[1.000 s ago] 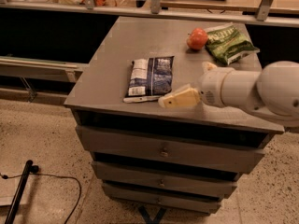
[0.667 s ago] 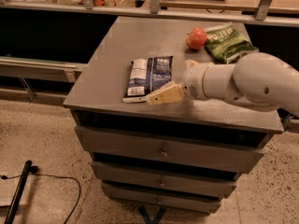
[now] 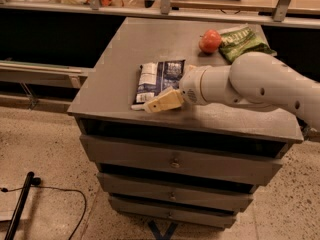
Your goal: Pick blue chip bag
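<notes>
The blue chip bag point(image 3: 158, 78) lies flat on the grey cabinet top point(image 3: 125, 49), left of the middle, dark navy with a white panel at its left end. My white arm reaches in from the right. My gripper point(image 3: 161, 103), with cream-coloured fingers, sits over the bag's near right corner, close to the cabinet's front edge. It covers part of that corner.
A red apple point(image 3: 210, 41) and a green chip bag point(image 3: 243, 41) lie at the back right of the cabinet top. The cabinet has several drawers point(image 3: 172, 159) in front. A rail with posts runs behind. A black cable lies on the floor at lower left point(image 3: 30, 191).
My arm and gripper have moved left across the cabinet top, from right of the blue chip bag to over its near right corner. The bag has not moved.
</notes>
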Controlling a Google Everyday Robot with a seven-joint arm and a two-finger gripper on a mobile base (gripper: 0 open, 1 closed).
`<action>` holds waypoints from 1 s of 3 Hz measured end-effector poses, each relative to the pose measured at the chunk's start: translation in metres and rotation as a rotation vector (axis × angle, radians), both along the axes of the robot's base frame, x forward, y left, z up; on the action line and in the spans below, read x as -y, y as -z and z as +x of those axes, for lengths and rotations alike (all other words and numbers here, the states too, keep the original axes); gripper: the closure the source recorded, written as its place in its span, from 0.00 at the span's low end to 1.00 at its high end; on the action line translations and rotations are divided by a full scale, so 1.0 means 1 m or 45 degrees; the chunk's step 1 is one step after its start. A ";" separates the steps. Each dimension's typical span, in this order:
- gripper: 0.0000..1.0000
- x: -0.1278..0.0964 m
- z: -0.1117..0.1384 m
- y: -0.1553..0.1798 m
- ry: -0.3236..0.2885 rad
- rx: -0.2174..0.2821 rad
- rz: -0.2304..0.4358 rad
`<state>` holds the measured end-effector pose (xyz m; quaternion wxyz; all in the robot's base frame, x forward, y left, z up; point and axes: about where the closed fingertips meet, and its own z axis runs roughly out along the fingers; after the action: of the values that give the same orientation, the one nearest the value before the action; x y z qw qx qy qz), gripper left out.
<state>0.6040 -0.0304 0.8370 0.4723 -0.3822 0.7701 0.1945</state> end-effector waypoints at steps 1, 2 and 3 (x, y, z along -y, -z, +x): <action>0.00 0.004 -0.007 0.009 0.054 -0.040 -0.019; 0.17 0.004 -0.008 0.015 0.080 -0.053 -0.047; 0.41 0.003 -0.007 0.017 0.081 -0.053 -0.072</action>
<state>0.5968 -0.0338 0.8204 0.4511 -0.3668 0.7966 0.1654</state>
